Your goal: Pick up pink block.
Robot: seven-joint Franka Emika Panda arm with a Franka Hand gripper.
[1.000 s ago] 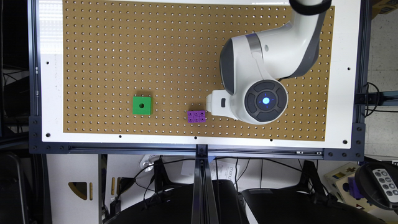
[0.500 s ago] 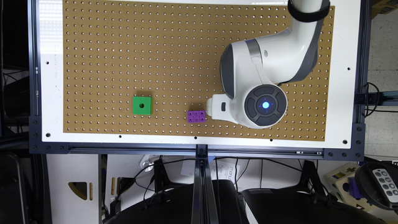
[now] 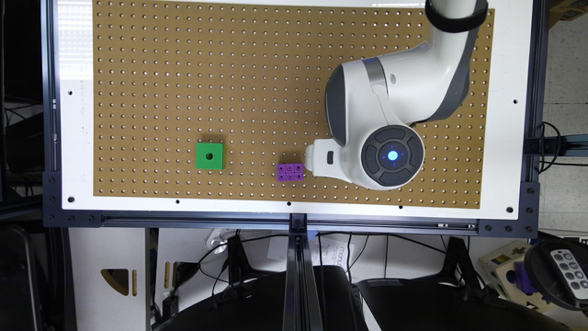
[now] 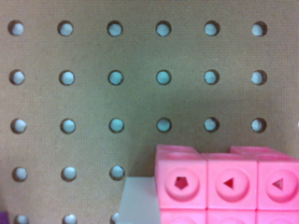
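The pink block (image 4: 229, 184), a small pink plastic brick with round sockets on top, lies on the brown perforated pegboard (image 3: 183, 92) close under our wrist camera. In the exterior view the white arm's wrist housing (image 3: 390, 155) hides it, so we judge it sits almost directly beneath the tool. Its long axis appears to run across the wrist picture, though the frame cuts it off. We cannot tell whether the gripper is apart or together. The purple plastic six-socket brick (image 3: 290, 172) lies just beside the wrist; the green square block with a centre hole (image 3: 210, 156) is well apart.
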